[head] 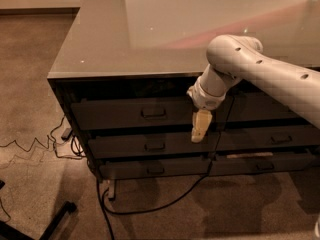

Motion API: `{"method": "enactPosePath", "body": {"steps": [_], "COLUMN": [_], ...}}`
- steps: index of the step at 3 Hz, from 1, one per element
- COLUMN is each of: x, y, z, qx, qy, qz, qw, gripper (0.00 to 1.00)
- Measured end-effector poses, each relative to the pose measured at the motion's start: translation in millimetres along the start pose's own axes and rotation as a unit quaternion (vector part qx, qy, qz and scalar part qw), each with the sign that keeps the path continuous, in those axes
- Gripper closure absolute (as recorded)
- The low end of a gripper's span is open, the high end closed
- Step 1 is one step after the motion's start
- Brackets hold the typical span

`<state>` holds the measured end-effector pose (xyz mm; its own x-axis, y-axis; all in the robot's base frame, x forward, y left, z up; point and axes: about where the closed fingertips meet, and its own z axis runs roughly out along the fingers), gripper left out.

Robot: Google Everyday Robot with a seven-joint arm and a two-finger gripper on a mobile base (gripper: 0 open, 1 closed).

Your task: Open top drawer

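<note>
Three drawer fronts sit stacked under the left part of the glossy grey surface (150, 39). The uppermost and tallest is the top drawer (110, 115), dark grey, with a small rectangular pull (153, 112) at its centre. It looks shut, its front roughly in line with those below it.

The hand (200, 127) hangs pointing down in front of the right end of that drawer front, clearly to the right of the pull and apart from it. Its pale tip reaches past the drawer's lower edge to the top of the second drawer (125, 146). Whether the hand touches the drawer front cannot be told, but it is open. It holds nothing that shows.

The white arm (265, 71) comes in from the right edge, crosses over the front edge of the surface and bends down at the wrist (206, 95) above the hand. It hides part of the same-height drawer front (265, 109) to the right.

Below the second drawer is a third shallow drawer (130, 170), each with its own small pull. A black cable (165, 201) drops past the hand across the lower drawers and loops over the carpet (30, 109). More thin cables (60, 141) lie tangled at the cabinet's left foot, and a dark bar (55, 220) crosses the lower left corner.
</note>
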<state>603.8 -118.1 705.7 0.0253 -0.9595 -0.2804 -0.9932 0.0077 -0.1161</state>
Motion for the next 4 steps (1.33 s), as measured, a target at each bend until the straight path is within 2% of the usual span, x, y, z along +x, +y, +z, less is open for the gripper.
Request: {"method": "enactPosePath", "body": {"steps": [1,2,4], "x": [-6.1,-6.6,-5.4], "y": [-21.5,-22.3,-5.5], "z": [13.0,13.5,22.5], "qx": [0.023,0.025,0.010], "qy": [-0.006,-0.007,-0.003], "qz": [0.020,0.021,-0.007], "qw": [0.9995,0.9994,0.9999], "gripper": [0.00,0.00,0.00]}}
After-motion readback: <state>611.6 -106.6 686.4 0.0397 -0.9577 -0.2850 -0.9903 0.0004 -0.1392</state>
